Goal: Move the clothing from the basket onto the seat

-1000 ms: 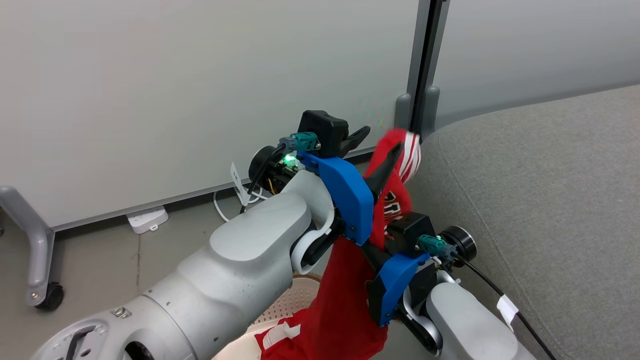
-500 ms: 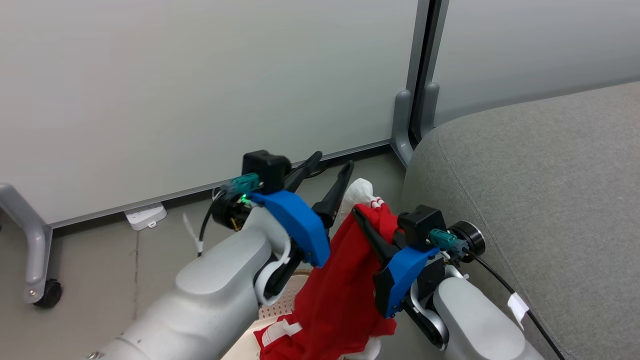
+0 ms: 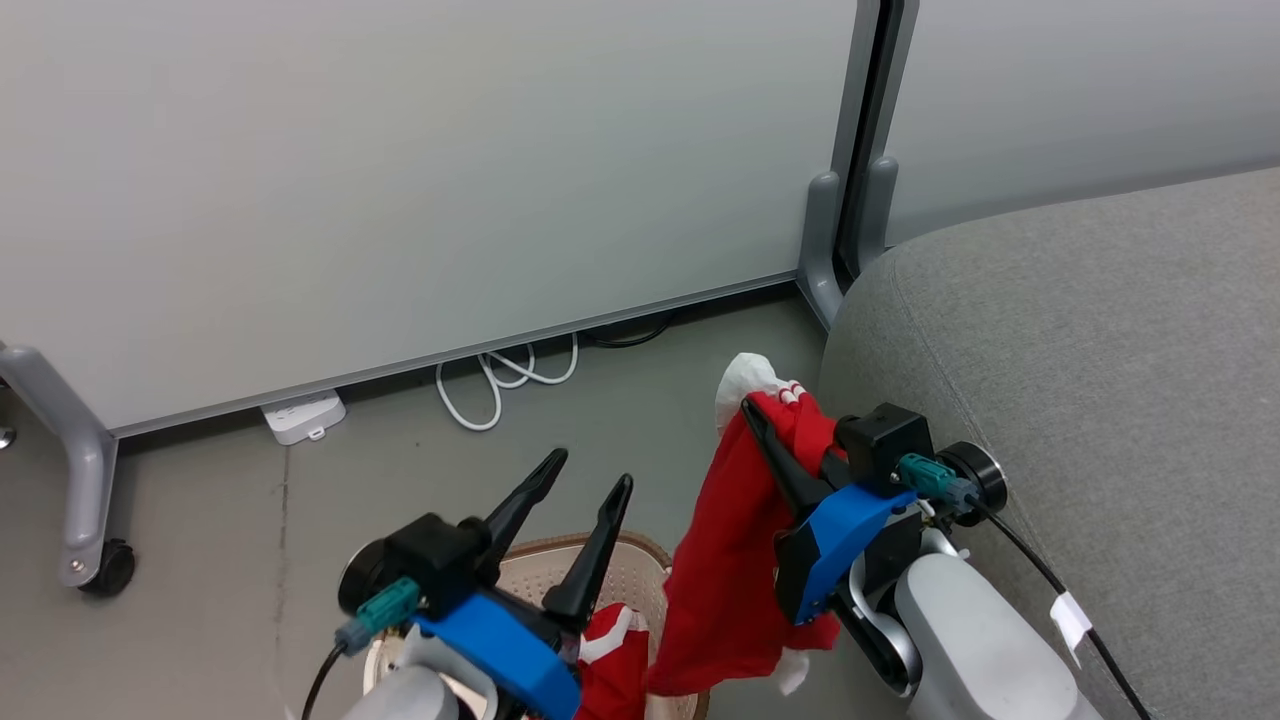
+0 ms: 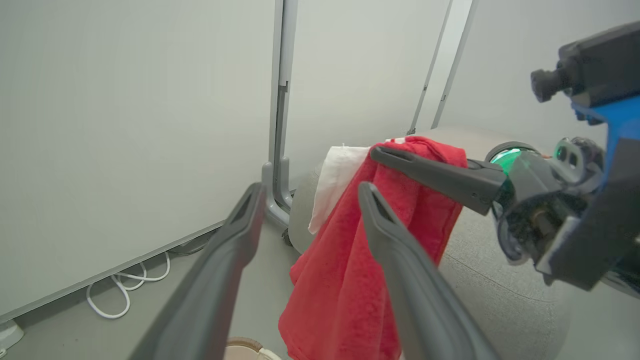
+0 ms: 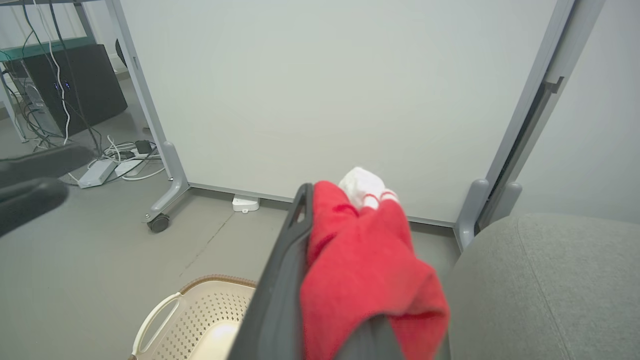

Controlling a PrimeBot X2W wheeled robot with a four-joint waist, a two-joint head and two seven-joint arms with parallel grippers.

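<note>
A red garment (image 3: 730, 570) with a white end hangs from my right gripper (image 3: 757, 418), which is shut on its top fold, just left of the grey seat (image 3: 1100, 380). In the right wrist view the cloth (image 5: 365, 270) drapes over my dark finger (image 5: 285, 270). My left gripper (image 3: 590, 478) stands open and holds nothing, above the cream basket (image 3: 645, 552). More red clothing (image 3: 610, 660) lies in that basket. In the left wrist view my open fingers (image 4: 400, 280) frame part of the hanging garment (image 4: 345, 285), and the right gripper's finger (image 4: 430, 172) is to their right.
A pale partition panel (image 3: 400, 180) on grey legs with a caster (image 3: 105, 570) stands behind. A white cable (image 3: 500, 385) and a power strip (image 3: 300, 415) lie on the floor by it. A black computer case and cables (image 5: 75, 85) stand at far left.
My left gripper moved away from the red garment and dropped down and left to above the basket. The garment still hangs from the right gripper alone. The camera shifted slightly.
</note>
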